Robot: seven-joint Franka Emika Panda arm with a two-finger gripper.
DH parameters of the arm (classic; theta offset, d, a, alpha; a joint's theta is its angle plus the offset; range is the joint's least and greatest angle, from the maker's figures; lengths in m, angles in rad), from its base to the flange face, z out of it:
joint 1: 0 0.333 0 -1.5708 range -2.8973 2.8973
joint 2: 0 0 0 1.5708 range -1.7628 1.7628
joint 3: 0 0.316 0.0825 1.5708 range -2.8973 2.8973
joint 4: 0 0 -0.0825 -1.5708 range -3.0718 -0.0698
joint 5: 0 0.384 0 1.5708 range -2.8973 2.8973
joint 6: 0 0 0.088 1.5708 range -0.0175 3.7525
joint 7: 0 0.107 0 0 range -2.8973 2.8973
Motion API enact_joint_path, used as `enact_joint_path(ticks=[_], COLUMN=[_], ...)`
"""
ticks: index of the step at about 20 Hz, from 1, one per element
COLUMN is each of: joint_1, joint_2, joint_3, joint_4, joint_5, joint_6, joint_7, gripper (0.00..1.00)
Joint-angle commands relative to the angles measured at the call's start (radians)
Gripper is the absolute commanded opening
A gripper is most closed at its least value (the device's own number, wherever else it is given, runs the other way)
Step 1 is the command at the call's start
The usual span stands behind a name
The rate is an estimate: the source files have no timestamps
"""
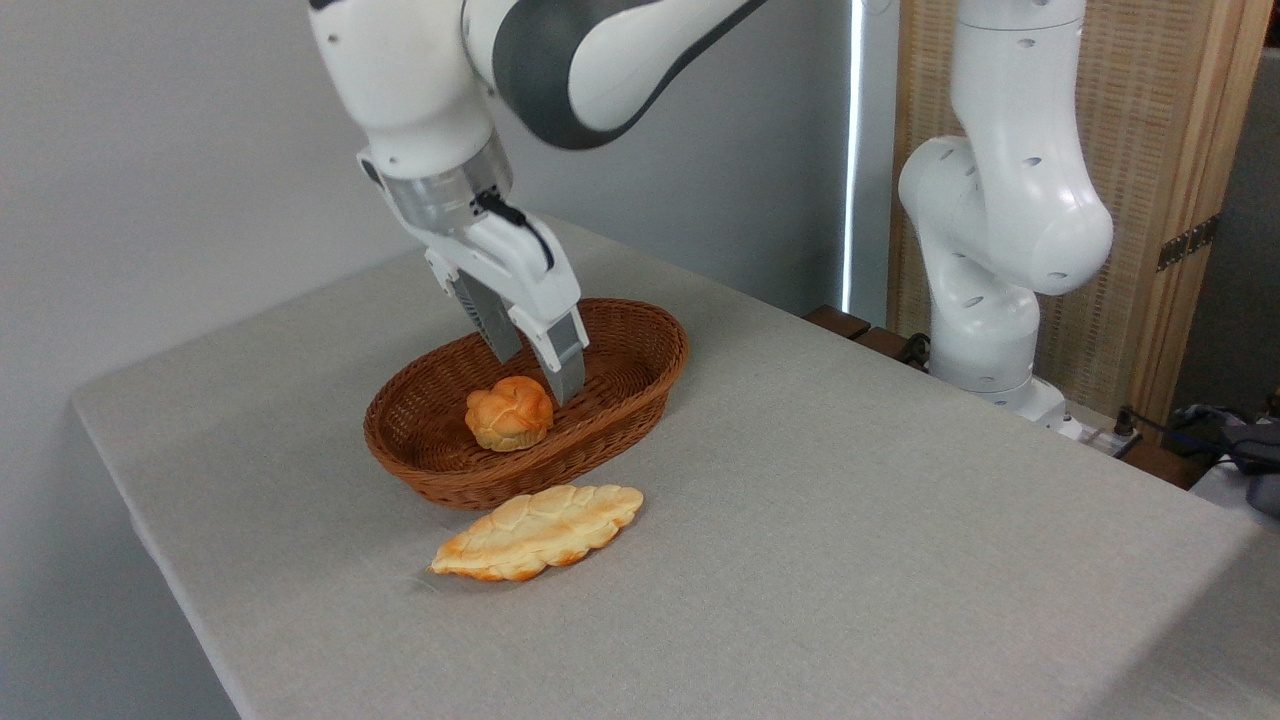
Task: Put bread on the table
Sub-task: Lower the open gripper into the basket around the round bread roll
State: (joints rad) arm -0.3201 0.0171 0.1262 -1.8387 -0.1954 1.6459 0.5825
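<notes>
The table (850, 560), under its plain grey-beige cloth, fills most of the view in front of me. Toward its left half stands a brown oval wicker basket (620, 400), and the bread (509, 413), a small round golden bun with a knotted top, sits inside it on the woven floor, nearer the left end. Just in front of the basket, flat on the cloth and almost touching the basket's near wall, lies a long pale leaf-shaped loaf (540, 532).

My pincer (540, 372) hangs down into the basket from above, tilted a little, with its two fingers spread apart and nothing between them. The nearer fingertip (565, 385) is just beside the bun's upper right edge; whether it touches the crust I cannot tell. The other finger is behind, above the bun.

Further right, my own white base (985, 330) rises at the table's far edge, in front of a wooden screen (1150, 200).
</notes>
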Motion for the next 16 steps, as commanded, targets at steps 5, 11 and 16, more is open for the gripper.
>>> enact_joint_path(ticks=[5,11,16], joint_1=[-0.005,-0.007,-0.014], joint_2=[0.09,0.124,0.142], joint_3=[-0.059,-0.08,-0.089], joint_4=[0.004,0.004,0.004], joint_5=[-0.021,-0.022,-0.013], joint_6=[0.116,0.134,0.132], joint_7=[-0.093,-0.118,-0.113], gripper=[1.0,1.0,1.0])
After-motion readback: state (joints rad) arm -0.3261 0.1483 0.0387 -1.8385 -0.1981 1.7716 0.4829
